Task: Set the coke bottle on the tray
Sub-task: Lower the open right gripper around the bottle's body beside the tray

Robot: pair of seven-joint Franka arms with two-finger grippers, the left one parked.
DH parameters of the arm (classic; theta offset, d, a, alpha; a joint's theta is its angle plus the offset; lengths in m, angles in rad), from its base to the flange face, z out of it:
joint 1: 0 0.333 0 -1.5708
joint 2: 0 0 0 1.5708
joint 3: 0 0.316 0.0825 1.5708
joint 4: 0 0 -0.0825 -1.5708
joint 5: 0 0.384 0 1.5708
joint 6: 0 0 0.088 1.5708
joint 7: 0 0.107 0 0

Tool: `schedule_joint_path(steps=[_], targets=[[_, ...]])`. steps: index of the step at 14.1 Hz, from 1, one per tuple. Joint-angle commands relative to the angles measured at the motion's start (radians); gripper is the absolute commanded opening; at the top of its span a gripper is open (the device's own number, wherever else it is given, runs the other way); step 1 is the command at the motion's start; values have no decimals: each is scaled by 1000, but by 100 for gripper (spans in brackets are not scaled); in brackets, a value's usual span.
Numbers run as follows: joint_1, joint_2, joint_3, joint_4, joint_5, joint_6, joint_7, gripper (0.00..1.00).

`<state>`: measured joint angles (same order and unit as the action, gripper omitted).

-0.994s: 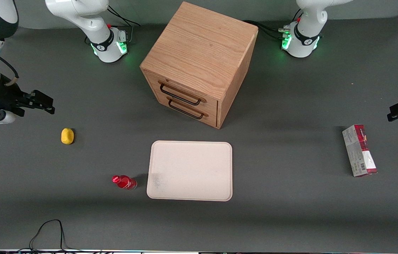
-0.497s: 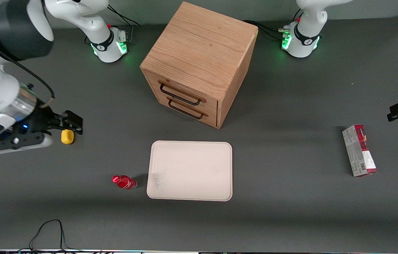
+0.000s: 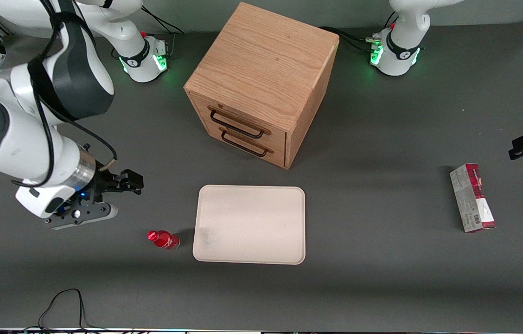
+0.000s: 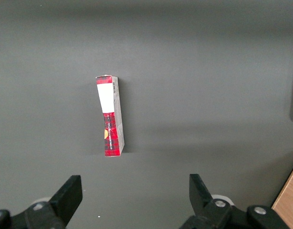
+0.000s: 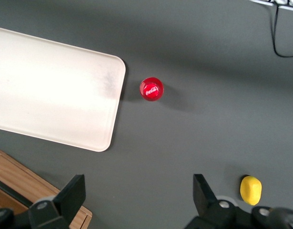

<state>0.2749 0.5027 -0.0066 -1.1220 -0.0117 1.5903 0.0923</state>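
The coke bottle (image 3: 163, 239), small with a red cap and red label, stands upright on the grey table close beside the tray's smudged corner. In the right wrist view I see its cap from above (image 5: 151, 89). The tray (image 3: 250, 225) is large, cream and bare, and lies in front of the drawer cabinet; it also shows in the right wrist view (image 5: 55, 90). My gripper (image 3: 132, 182) is open and empty. It hangs above the table, farther from the front camera than the bottle and apart from it. The right wrist view shows the gripper's (image 5: 138, 186) two fingers spread wide over bare table.
A wooden drawer cabinet (image 3: 261, 79) stands at the table's middle, its corner in the right wrist view (image 5: 22, 181). A small yellow lump (image 5: 251, 190) lies beside my gripper, hidden by the arm in the front view. A red-and-grey carton (image 3: 472, 197) lies toward the parked arm's end. A black cable (image 3: 64, 301) loops at the near edge.
My gripper has moved from the working arm's end of the table toward the tray and nearer the front camera, passing over the yellow lump. The bottle and tray have not moved.
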Motion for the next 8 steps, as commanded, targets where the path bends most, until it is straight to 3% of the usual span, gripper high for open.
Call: schedule_joint_path(steps=[1,8], targets=[[0,71,-9,44,-4,23,20,100],[-5,190,-10,37,-2,227,95,100]])
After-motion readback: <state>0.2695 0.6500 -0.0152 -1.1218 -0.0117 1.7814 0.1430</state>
